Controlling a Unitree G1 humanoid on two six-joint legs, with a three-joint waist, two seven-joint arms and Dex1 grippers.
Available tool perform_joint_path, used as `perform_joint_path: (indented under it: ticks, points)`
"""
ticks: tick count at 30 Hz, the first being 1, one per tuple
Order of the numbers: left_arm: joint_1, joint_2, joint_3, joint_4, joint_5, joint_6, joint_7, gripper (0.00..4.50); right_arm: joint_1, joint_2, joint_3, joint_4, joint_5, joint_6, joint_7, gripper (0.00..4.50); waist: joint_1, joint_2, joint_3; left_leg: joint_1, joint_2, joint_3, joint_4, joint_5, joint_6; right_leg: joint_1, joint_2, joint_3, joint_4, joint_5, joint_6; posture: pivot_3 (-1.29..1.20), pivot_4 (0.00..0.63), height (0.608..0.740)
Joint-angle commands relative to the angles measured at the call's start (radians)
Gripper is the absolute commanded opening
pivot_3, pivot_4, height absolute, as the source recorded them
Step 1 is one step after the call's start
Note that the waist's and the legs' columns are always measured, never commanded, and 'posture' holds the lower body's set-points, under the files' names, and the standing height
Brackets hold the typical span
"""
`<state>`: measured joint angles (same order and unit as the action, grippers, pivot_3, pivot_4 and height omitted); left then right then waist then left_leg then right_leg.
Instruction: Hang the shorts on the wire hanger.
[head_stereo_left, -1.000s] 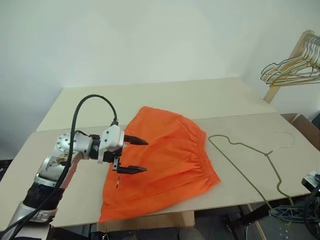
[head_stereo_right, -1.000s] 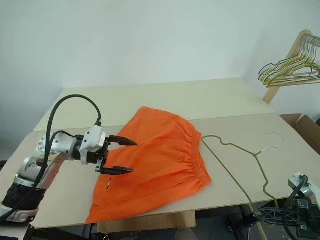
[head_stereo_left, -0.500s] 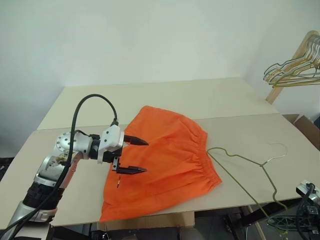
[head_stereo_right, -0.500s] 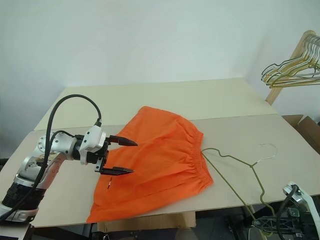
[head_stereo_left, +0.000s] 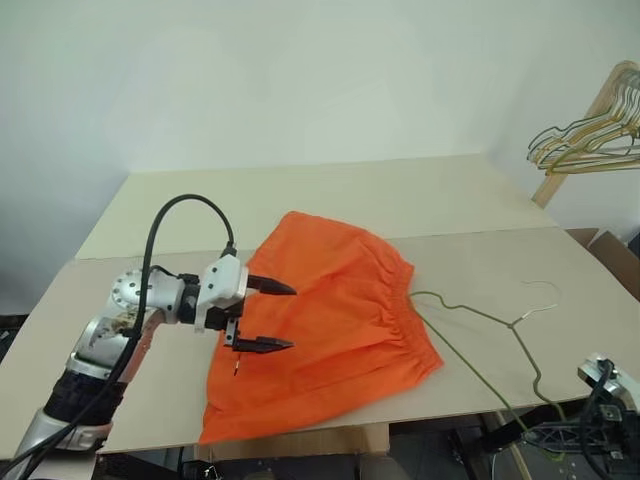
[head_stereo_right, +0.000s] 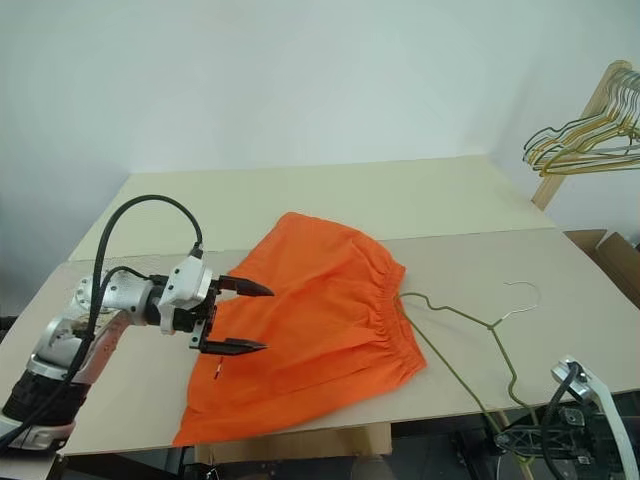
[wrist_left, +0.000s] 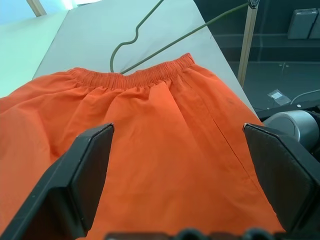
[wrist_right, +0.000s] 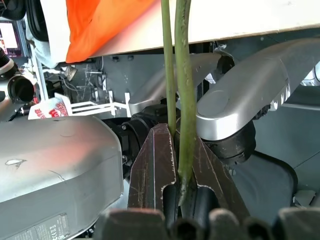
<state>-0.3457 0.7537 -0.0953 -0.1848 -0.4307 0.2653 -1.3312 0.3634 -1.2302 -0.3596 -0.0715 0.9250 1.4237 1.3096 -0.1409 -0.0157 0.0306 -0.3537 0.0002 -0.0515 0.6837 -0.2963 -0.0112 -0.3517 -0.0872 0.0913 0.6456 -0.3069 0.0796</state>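
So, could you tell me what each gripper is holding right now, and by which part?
The right gripper is shut on the hanger, clamping its wire at the corner hanging off the table edge. The left gripper is open over the shorts, holding nothing.

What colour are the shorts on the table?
Bright orange; the shorts show best in the left wrist view.

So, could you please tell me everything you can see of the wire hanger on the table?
The wire hanger is thin, greenish-grey bent metal wire, triangular with a pale curved hook. It lies mostly flat on the table, one shoulder reaching the shorts' waistband, its lower end hanging past the table's front edge. There the right pincer is shut on its doubled wire.
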Motion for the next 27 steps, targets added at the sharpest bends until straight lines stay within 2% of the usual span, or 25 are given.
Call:
perform_joint_path:
  ticks: [1,8,17,27]
  points:
    - [-0.003,0.016,0.029,-0.042,-0.014,0.006,0.014,4.49,-0.033,0.006,0.03,-0.004,0.004,-0.013,0.001,0.0,0.003,0.0,0.0,0.0,0.0,0.0,0.0,0.0,0.0,0.0,0.0,0.0,0.0,0.0,0.0,-0.17,0.0,0.74]
    - [-0.005,0.015,0.023,-0.061,-0.019,0.022,0.034,4.49,-0.118,0.027,0.1,0.095,-0.043,-0.033,-0.036,0.0,0.016,0.0,0.0,0.0,0.0,0.0,0.0,0.0,0.0,0.0,-0.001,0.0,0.0,0.0,0.0,-0.17,0.0,0.74]
    - [-0.008,0.004,0.015,-0.061,-0.015,0.025,0.044,4.49,-0.198,0.008,0.182,0.145,-0.076,-0.088,0.024,0.0,0.018,0.001,0.0,0.0,-0.001,0.0,0.0,0.0,0.0,0.0,-0.001,0.0,0.0,0.0,0.0,-0.17,0.0,0.74]
    - [0.003,0.009,0.013,-0.064,-0.005,0.016,0.053,4.49,-0.431,0.046,0.368,0.25,-0.143,-0.116,0.064,0.0,0.018,0.001,0.0,0.0,-0.001,0.0,0.0,0.0,0.0,-0.001,-0.002,0.0,0.0,0.0,0.0,-0.14,0.0,0.74]
